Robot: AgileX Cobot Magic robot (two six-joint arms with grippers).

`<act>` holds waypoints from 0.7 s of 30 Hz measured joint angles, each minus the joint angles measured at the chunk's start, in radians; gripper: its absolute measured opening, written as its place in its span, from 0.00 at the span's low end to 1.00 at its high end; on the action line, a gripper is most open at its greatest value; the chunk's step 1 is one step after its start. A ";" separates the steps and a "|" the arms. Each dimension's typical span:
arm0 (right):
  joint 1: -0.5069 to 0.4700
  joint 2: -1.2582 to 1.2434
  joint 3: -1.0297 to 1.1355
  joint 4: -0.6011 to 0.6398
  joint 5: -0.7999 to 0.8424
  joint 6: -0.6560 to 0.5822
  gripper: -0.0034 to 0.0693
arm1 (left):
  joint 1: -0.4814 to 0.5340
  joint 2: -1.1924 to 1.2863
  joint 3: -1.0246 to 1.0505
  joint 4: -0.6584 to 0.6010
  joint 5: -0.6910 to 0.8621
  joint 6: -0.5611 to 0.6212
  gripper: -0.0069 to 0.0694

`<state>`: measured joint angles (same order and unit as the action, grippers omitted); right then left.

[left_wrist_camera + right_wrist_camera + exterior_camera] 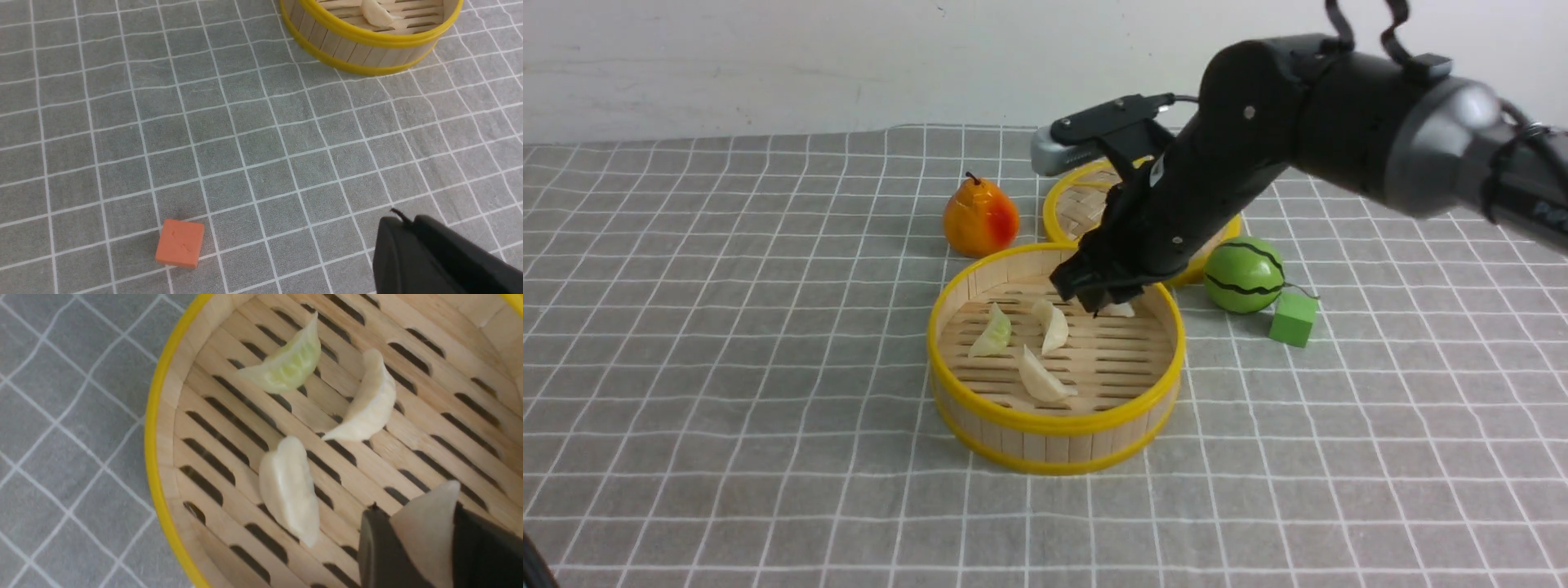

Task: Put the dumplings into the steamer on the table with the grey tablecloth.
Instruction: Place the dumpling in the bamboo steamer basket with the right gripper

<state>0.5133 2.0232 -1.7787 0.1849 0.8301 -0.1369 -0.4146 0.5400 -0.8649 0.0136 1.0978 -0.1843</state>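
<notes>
- Steamer (1054,426): centre of the front frame, standing on the grey tablecloth (727,343) that covers your tabletop.
- Loose dumplings: three lie on the slat floor. The greenish dumpling (992,332) is at its left, the first cream dumpling (1054,327) just beside it, and the second cream dumpling (1043,377) nearer the front rim.
- Fourth dumpling (425,533): pinched between your right jaws, over the steamer's back right. You cannot tell whether it touches the slats.
- Left jaws: pressed together, holding nothing, over bare cloth near an orange block (180,243).
- Other stock, upper centre to centre right: woven lid (1078,208), pear (980,219), toy watermelon (1245,276), green cube (1293,319).
- Writing: pale letters on the right arm (1339,122) at the right edge, cut off and unreadable.
</notes>
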 joint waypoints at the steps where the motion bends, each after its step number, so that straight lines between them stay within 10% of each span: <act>1: 0.000 0.024 -0.006 -0.004 -0.013 0.013 0.33 | 0.000 0.000 0.000 0.000 0.003 0.000 0.13; 21: -0.001 0.073 -0.110 -0.046 0.151 0.066 0.63 | 0.000 -0.060 0.094 -0.091 -0.081 0.010 0.14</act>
<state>0.5122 2.0958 -1.8888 0.1386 0.9814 -0.0712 -0.4146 0.4800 -0.7705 -0.0772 1.0167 -0.1744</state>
